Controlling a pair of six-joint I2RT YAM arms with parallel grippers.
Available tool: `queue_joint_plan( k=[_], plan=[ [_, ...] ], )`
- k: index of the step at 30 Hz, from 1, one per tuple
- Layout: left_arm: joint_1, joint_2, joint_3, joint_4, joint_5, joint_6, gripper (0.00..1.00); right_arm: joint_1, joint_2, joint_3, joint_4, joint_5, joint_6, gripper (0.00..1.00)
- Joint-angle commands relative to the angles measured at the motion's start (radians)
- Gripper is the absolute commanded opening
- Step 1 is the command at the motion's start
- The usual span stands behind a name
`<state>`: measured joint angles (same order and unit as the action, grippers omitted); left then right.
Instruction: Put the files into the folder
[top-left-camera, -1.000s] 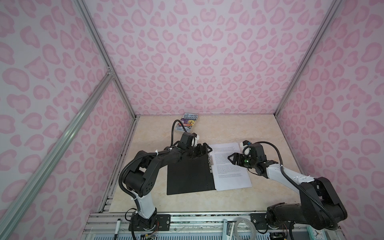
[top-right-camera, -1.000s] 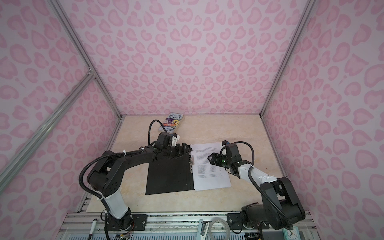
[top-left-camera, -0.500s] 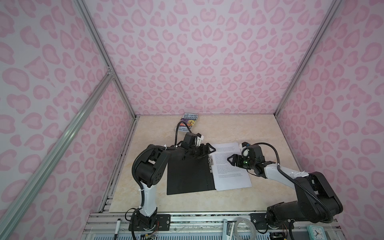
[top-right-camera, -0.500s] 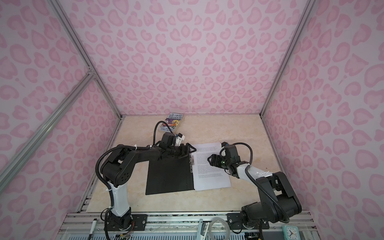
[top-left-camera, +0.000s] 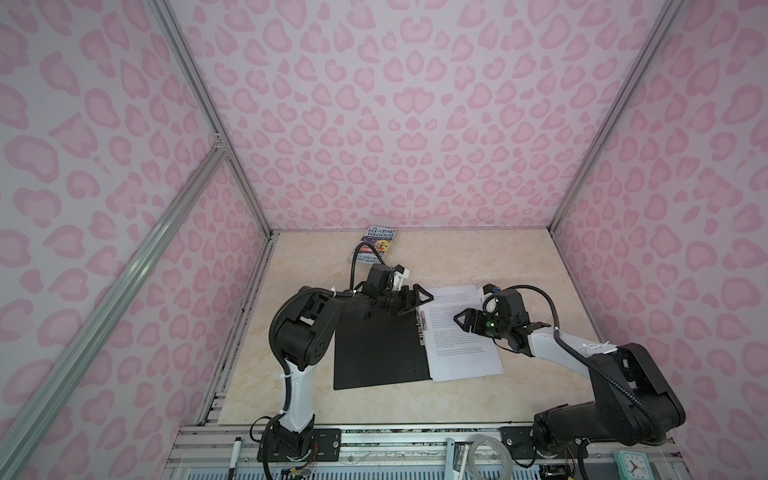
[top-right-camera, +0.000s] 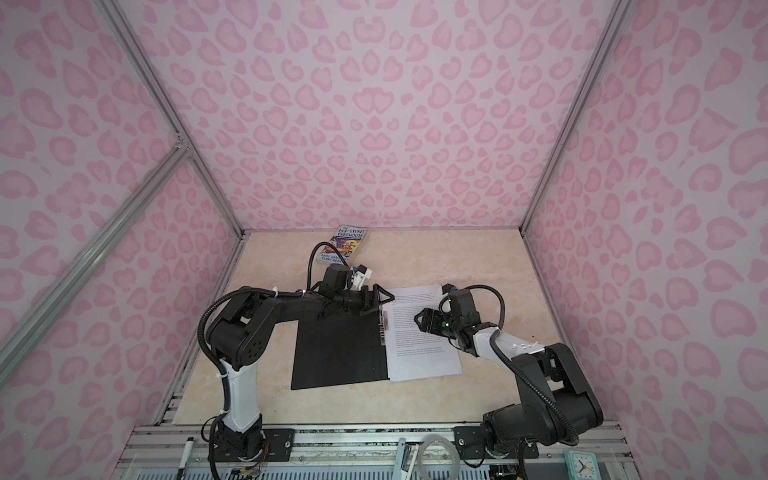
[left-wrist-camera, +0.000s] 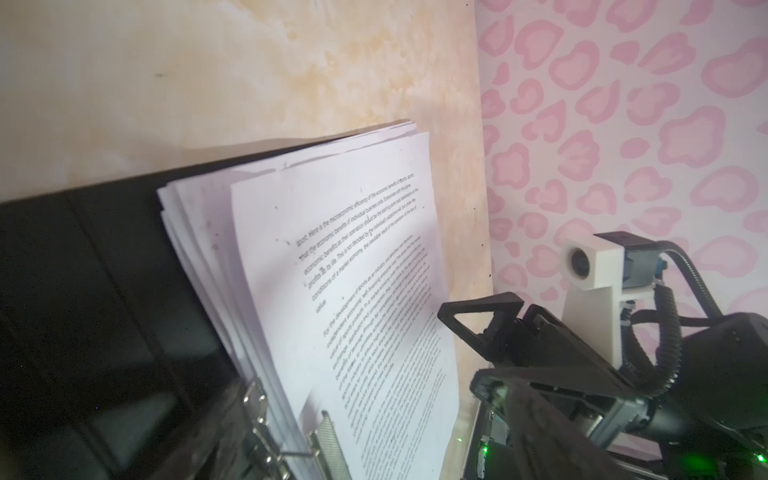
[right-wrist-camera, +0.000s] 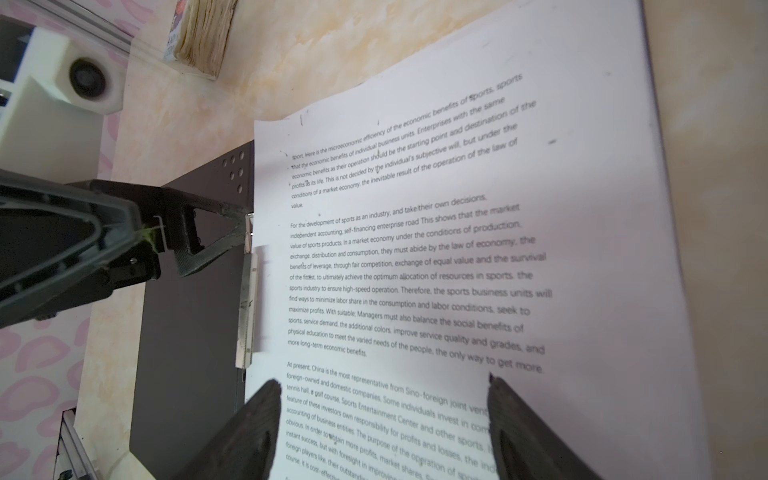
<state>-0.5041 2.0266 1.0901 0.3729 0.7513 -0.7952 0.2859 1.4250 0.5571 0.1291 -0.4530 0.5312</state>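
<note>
Folder (top-left-camera: 378, 353) lies open and flat on the table (top-left-camera: 415, 257), black inside up, in both top views. The files (top-left-camera: 461, 332) rest on its right half as a stack, long left edge against the metal clip (right-wrist-camera: 248, 299) on the spine. In the left wrist view the sheet edges are slightly fanned, not squared. I cannot tell whether the clip is pressing on the sheets.

Left gripper (top-left-camera: 417, 303) – jaws spread wide, nothing between them. It sits low over the far end of the spine, one finger (right-wrist-camera: 208, 245) right at the top of the clip; contact cannot be judged.

Right gripper (right-wrist-camera: 382, 380) – jaws apart, nothing pinched. It is over the printed top sheet, near its middle, with text showing between the two fingers.

A paperback book (top-left-camera: 376, 245) lies at the far edge of the table, well apart from the folder.
</note>
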Motion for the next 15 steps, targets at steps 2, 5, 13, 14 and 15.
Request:
queue_joint_plan(
  k=[2, 5, 13, 14, 15],
  plan=[
    [-0.001, -0.012, -0.016, 0.105, 0.051, -0.050, 0.97, 0.001, -0.005, -0.008, 0.015, -0.007, -0.009, 0.78],
    [-0.001, -0.017, -0.027, 0.143, 0.065, -0.076, 0.97, 0.001, -0.005, -0.008, 0.014, -0.009, -0.010, 0.78],
    [-0.007, -0.066, -0.060, 0.172, 0.066, -0.102, 0.97, 0.002, -0.009, -0.008, 0.010, -0.009, -0.014, 0.78],
    [-0.010, -0.073, -0.063, 0.175, 0.066, -0.103, 0.97, 0.002, -0.011, -0.008, 0.009, -0.007, -0.014, 0.78],
    [-0.013, -0.079, -0.066, 0.178, 0.068, -0.104, 0.97, 0.003, -0.010, -0.008, 0.009, -0.007, -0.014, 0.78]
  ],
)
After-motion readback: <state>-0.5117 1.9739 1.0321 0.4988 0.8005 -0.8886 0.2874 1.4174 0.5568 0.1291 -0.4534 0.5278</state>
